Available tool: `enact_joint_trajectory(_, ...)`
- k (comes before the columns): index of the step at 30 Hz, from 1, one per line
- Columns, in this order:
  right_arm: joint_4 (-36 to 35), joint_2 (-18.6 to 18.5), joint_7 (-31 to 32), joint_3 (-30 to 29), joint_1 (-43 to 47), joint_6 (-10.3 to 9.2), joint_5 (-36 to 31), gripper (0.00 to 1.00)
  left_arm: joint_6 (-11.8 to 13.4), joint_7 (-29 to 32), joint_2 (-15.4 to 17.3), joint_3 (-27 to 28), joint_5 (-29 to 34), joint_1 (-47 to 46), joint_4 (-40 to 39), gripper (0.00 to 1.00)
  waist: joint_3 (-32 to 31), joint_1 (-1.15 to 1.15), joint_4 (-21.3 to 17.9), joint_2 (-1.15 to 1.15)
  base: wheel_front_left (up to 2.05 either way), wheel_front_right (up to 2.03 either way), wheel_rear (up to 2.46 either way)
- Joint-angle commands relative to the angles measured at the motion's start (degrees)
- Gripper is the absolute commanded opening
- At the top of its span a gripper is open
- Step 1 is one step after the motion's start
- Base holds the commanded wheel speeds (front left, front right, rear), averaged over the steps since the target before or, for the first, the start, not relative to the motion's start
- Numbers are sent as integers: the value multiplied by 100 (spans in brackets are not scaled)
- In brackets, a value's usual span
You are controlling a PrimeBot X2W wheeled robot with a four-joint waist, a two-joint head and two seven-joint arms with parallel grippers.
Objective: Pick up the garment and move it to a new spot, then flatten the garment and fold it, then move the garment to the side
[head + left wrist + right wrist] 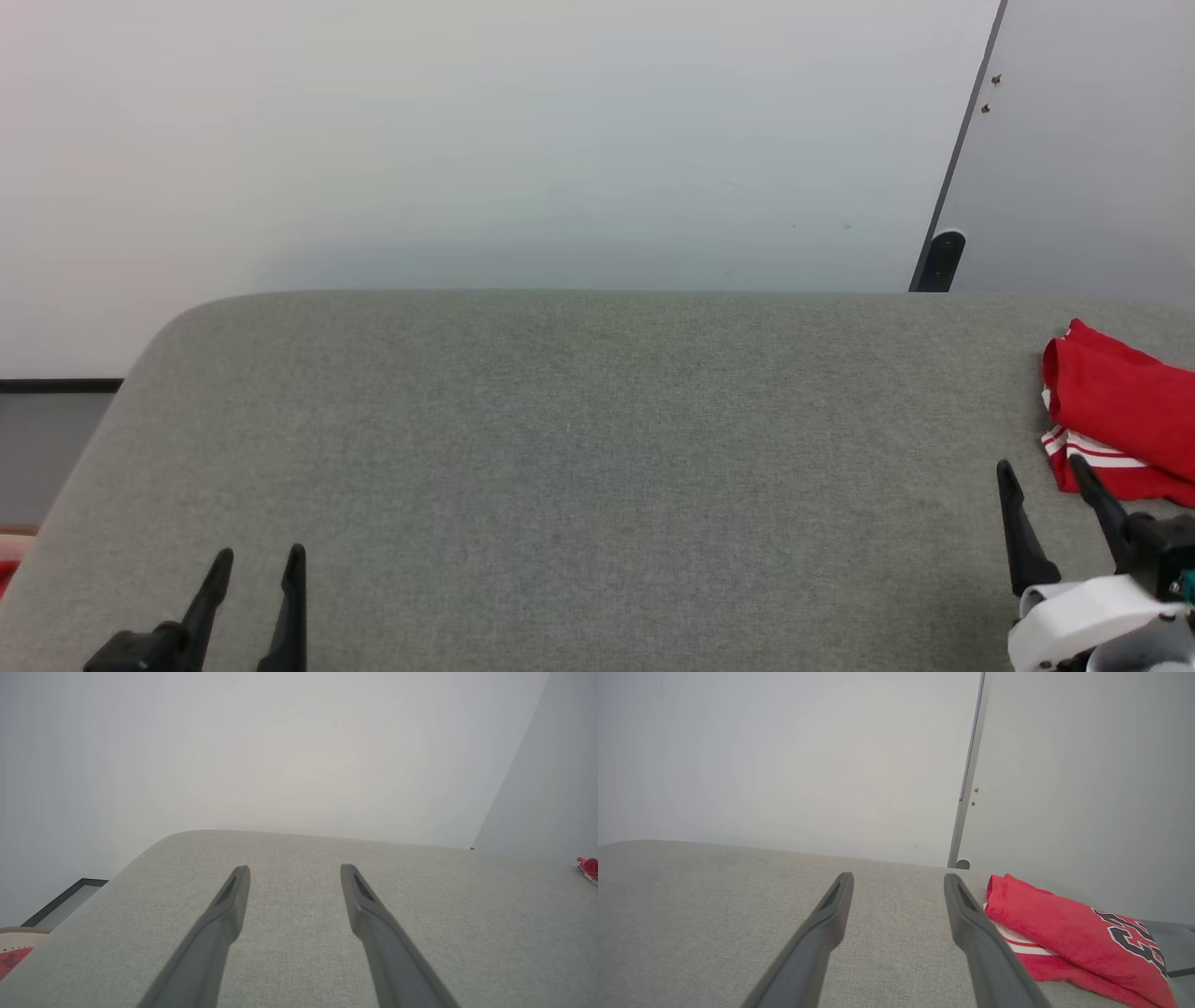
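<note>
The garment (1120, 411), a red jersey with white striped trim, lies folded at the right edge of the grey fabric surface (597, 448). In the right wrist view the garment (1064, 933) shows black white-edged lettering and lies just right of my right gripper (899, 879). My right gripper (1041, 467) stands open with nothing between its fingers, its right finger close beside the garment's striped hem. At the lower left my left gripper (261, 560) is open and empty over bare fabric, far from the garment. A sliver of the garment (588, 868) shows at the left wrist view's right edge.
A pale wall rises behind the surface. A grey panel with a dark edge strip (962, 159) stands at the back right. The surface's rounded left corner (177, 322) drops off to the floor, where something red and pale (14, 952) sits.
</note>
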Motion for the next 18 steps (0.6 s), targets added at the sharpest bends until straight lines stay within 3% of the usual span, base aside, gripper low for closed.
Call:
enact_joint_trajectory(1, -62, 70, -29, -36, 122, -10, -48, 100, -51, 3, -11, 43, 42, 74, 26, 100, -7, 0, 3, 0, 0, 0, 0)
enact_joint_trajectory(18, -224, 152, 56, -81, 393, -10, -89, 100, -165, 3, -158, 223, 306, 77, 98, 100, 13, 0, 9, 0, 0, 0, 0)
